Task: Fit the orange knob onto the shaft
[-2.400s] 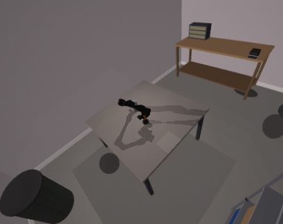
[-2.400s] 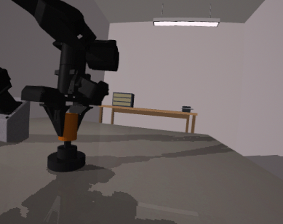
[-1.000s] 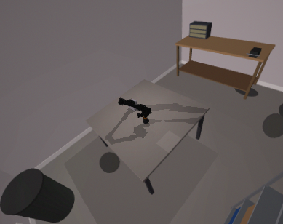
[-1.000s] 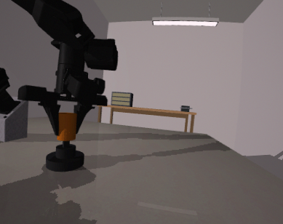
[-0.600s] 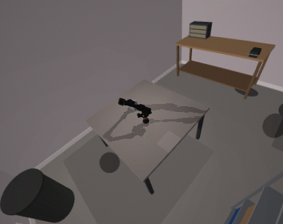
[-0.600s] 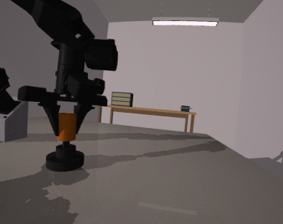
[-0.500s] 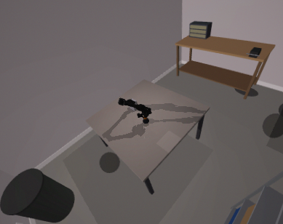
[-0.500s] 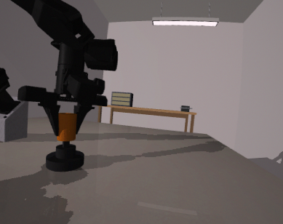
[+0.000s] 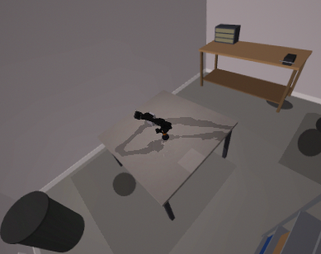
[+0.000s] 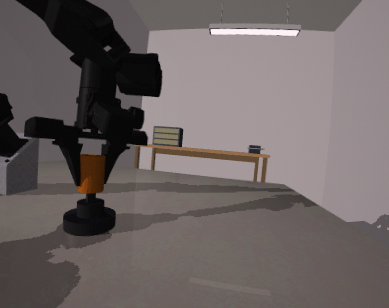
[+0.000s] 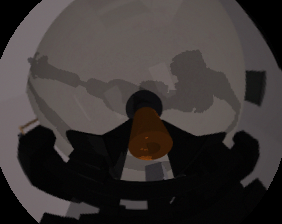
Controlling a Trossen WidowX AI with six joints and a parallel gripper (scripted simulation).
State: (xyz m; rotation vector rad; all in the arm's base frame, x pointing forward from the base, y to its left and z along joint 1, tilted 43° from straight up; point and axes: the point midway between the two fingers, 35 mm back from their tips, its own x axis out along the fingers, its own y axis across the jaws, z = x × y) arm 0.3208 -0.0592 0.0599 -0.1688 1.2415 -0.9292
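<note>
The orange knob (image 9: pixel 164 134) (image 10: pixel 92 173) (image 11: pixel 150 135) is upright between the fingertips of my gripper (image 10: pixel 93 181) (image 11: pixel 146 121), which is shut on it. The round black pedestal (image 10: pixel 89 221) (image 11: pixel 144 98) stands on the table right below the knob. A short piece of the dark shaft (image 10: pixel 91 197) shows between the knob's lower end and the pedestal's raised middle, so the knob stands above the pedestal. Whether the shaft's tip is inside the knob's hole cannot be seen. The shaft's flat side and the hole's flat side are hidden.
The arm's grey base block (image 10: pixel 15 167) stands on the table (image 9: pixel 164 181) to the left in the exterior view. A pale flat patch (image 9: pixel 191 160) lies near the table's edge. A wooden bench (image 9: pixel 255 53) (image 10: pixel 204 150) stands at the back, and a dark bin (image 9: pixel 44 223) stands on the floor.
</note>
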